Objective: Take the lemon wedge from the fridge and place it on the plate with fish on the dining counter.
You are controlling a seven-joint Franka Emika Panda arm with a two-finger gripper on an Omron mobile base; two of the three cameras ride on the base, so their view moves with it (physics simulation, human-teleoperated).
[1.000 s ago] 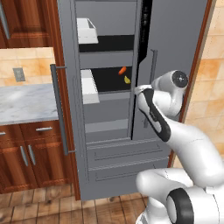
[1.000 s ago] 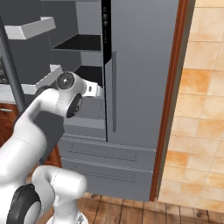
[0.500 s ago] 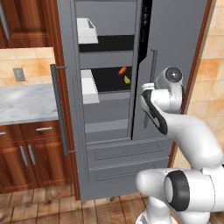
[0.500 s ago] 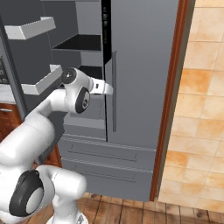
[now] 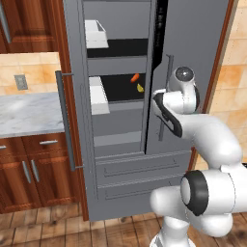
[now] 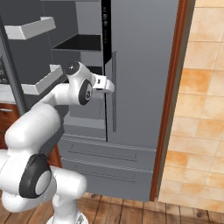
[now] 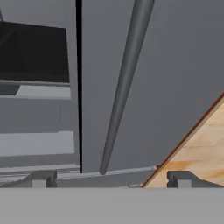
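Swinging rightward over the last second, the arm's wrist is now sitting in front of the shut right door of the fridge (image 5: pixel 120 164), closer to that door's bar handle (image 7: pixel 124 83) than it was; the base cameras are not shifting, so this is the arm moving, not the scene. The gripper (image 7: pixel 109 179) is facing the handle and the closed door, its jaws standing fully apart with nothing between them.

The lemon wedge (image 5: pixel 140 88) is lying on the dark middle shelf behind the open left door, well apart from the gripper, with the small orange item (image 5: pixel 135 77) just beside it, above and to the left in the left base view. White door bins (image 5: pixel 96 34) are hanging on the open door further left.

Judging by its look, the wedge is going to be very light, soft and probably slick, and much smaller than the jaws, so it is likely calling for a gentle pinch across its two flat cut faces, low enough that it is not squirting out. Its pointing and long axis are too small to tell for certain; it is appearing to lean slightly, with the curved rind side toward the right.
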